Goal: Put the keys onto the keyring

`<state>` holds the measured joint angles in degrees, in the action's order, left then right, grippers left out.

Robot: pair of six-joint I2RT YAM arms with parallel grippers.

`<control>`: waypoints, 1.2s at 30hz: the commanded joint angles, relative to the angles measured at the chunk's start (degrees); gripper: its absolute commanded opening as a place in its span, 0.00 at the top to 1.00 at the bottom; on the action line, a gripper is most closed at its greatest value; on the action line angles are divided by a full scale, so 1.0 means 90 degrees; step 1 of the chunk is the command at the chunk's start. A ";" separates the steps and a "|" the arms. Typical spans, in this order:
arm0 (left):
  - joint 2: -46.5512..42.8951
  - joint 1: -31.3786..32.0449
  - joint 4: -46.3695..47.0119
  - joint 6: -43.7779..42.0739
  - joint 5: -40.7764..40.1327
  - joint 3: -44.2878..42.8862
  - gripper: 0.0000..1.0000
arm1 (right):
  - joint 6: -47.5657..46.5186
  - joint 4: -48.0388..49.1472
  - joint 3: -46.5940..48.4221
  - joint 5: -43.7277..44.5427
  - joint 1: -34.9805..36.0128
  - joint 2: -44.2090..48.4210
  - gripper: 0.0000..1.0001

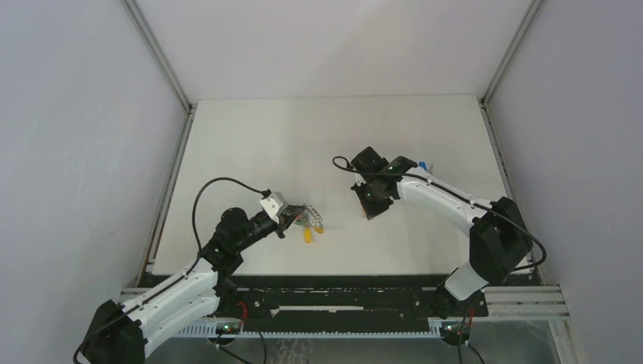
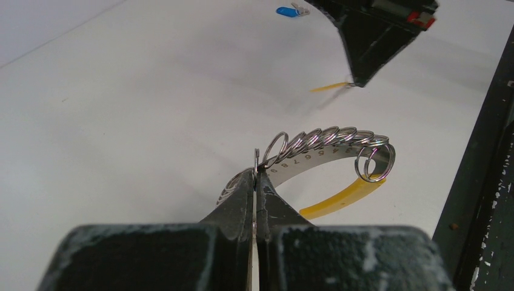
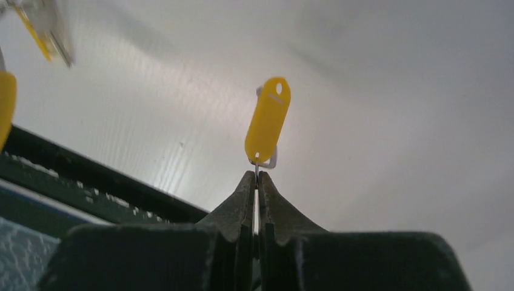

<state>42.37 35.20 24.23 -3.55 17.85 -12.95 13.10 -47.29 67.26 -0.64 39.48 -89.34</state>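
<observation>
- The left gripper (image 2: 256, 177) is closed tight. Its fingertips pinch a point partway along the keyring (image 2: 327, 142), a curved metal strip that carries a row of small silver rings.
- One yellow tag (image 2: 342, 197) hangs from the last ring, at the far end of the strip.
- The right gripper (image 3: 256, 179) is also pressed together. It holds the yellow key (image 3: 267, 118) by the small metal loop at its end, and the key sticks out past the fingertips.
- Seen from above, the keyring is over the white table (image 1: 265, 136), near the front edge and left of the middle. The right gripper with its key is well apart, to the right of it.
- The blue key (image 1: 422, 164) lies alone on the table, just beyond the right arm.
</observation>
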 commanded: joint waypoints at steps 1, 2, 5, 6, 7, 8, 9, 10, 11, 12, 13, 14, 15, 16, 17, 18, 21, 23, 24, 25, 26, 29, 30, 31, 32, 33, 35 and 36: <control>-0.0105 0.0044 0.0348 0.0048 -0.0109 -0.0078 1.00 | -0.0298 -0.2052 0.0348 -0.0617 0.0112 0.0149 1.00; -0.0098 0.0044 0.0353 0.0047 -0.0108 -0.0084 1.00 | -0.0289 -0.2253 0.0347 -0.0693 0.0157 0.0158 1.00; -0.0082 0.0056 0.0353 0.0048 -0.0090 -0.0094 1.00 | -0.0185 -0.2604 0.0324 -0.0839 0.0259 0.0156 1.00; -0.0082 0.0054 0.0346 0.0052 -0.0089 -0.0094 1.00 | -0.0194 -0.2615 0.0294 -0.0947 0.0268 0.0145 1.00; -0.0085 0.0054 0.0354 0.0048 -0.0088 -0.0094 1.00 | -0.0212 -0.2609 0.0274 -0.1008 0.0279 0.0108 1.00; -0.0087 0.0054 0.0353 0.0052 -0.0087 -0.0094 1.00 | -0.0220 -0.2603 0.0270 -0.1035 0.0276 0.0026 1.00; -0.0087 0.0054 0.0353 0.0053 -0.0088 -0.0094 1.00 | -0.0254 -0.2565 0.0270 -0.1066 0.0259 -0.0080 1.00; -0.0080 0.0054 0.0350 0.0048 -0.0088 -0.0094 1.00 | -0.0300 -0.2507 0.0279 -0.1096 0.0223 -0.0222 1.00; -0.0088 0.0054 0.0349 0.0047 -0.0088 -0.0089 1.00 | -0.0353 -0.2462 0.0309 -0.1086 0.0176 -0.0393 1.00; -0.0093 0.0054 0.0347 0.0050 -0.0088 -0.0089 1.00 | -0.0418 -0.2361 0.0341 -0.1095 0.0141 -0.0578 1.00; -0.0098 0.0054 0.0351 0.0048 -0.0097 -0.0085 1.00 | -0.0490 -0.2287 0.0345 -0.1107 0.0106 -0.0790 1.00; -0.0107 0.0054 0.0346 0.0041 -0.0103 -0.0085 1.00 | -0.0560 -0.2245 0.0504 -0.1077 0.0089 -0.0994 1.00; -0.0104 0.0054 0.0344 0.0042 -0.0115 -0.0085 1.00 | -0.0637 -0.2203 0.0650 -0.1022 0.0077 -0.1224 1.00; -0.0108 0.0054 0.0340 0.0042 -0.0126 -0.0085 1.00 | -0.0724 -0.2151 0.0775 -0.1010 0.0064 -0.1424 1.00; -0.0111 0.0054 0.0332 0.0043 -0.0136 -0.0085 1.00 | -0.0807 -0.2102 0.0900 -0.1041 0.0036 -0.1684 1.00; -0.0110 0.0054 0.0328 0.0041 -0.0132 -0.0085 1.00 | -0.0862 -0.2078 0.1056 -0.1039 -0.0001 -0.1857 1.00; -0.0114 0.0063 0.0310 0.0034 -0.0156 -0.0085 1.00 | -0.0982 -0.2032 0.1512 -0.0887 -0.0080 -0.2259 1.00; -0.0127 0.0063 0.0312 0.0033 -0.0157 -0.0080 1.00 | -0.1065 -0.2000 0.1785 -0.0874 -0.0134 -0.2465 1.00; -0.0132 0.0063 0.0309 0.0033 -0.0157 -0.0084 1.00 | -0.1081 -0.1986 0.1880 -0.0874 -0.0158 -0.2577 1.00; -0.0133 0.0063 0.0315 0.0036 -0.0159 -0.0084 1.00 | -0.1106 -0.1990 0.1986 -0.0867 -0.0173 -0.2670 1.00; -0.0123 0.0063 0.0307 0.0034 -0.0166 -0.0080 1.00 | -0.1134 -0.1987 0.2070 -0.0870 -0.0175 -0.2771 1.00; -0.0112 0.0063 0.0314 0.0026 -0.0169 -0.0085 1.00 | -0.1180 -0.1909 0.2198 -0.0909 -0.0185 -0.3006 1.00; -0.0100 0.0063 0.0311 0.0023 -0.0167 -0.0085 1.00 | -0.1183 -0.1875 0.2232 -0.0907 -0.0180 -0.3075 1.00; -0.0105 0.0063 0.0310 0.0023 -0.0167 -0.0085 1.00 | -0.1189 -0.1841 0.2259 -0.0898 -0.0176 -0.3143 1.00; -0.0108 0.0063 0.0313 0.0024 -0.0167 -0.0085 1.00 | -0.1176 -0.1790 0.2283 -0.0891 -0.0168 -0.3213 1.00; -0.0103 0.0065 0.0309 0.0024 -0.0167 -0.0080 1.00 | -0.1158 -0.1737 0.2303 -0.0887 -0.0168 -0.3256 1.00; -0.0105 0.0063 0.0311 0.0024 -0.0167 -0.0089 1.00 | -0.1122 -0.1674 0.2377 -0.0900 -0.0164 -0.3330 1.00; -0.0088 0.0063 0.0310 0.0024 -0.0167 -0.0091 1.00 | -0.1110 -0.1670 0.2438 -0.0874 -0.0152 -0.3364 1.00</control>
<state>42.30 35.51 23.81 -3.55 16.69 -12.95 3.60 -63.83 86.13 -9.08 37.98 -119.07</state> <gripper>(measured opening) 0.011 0.003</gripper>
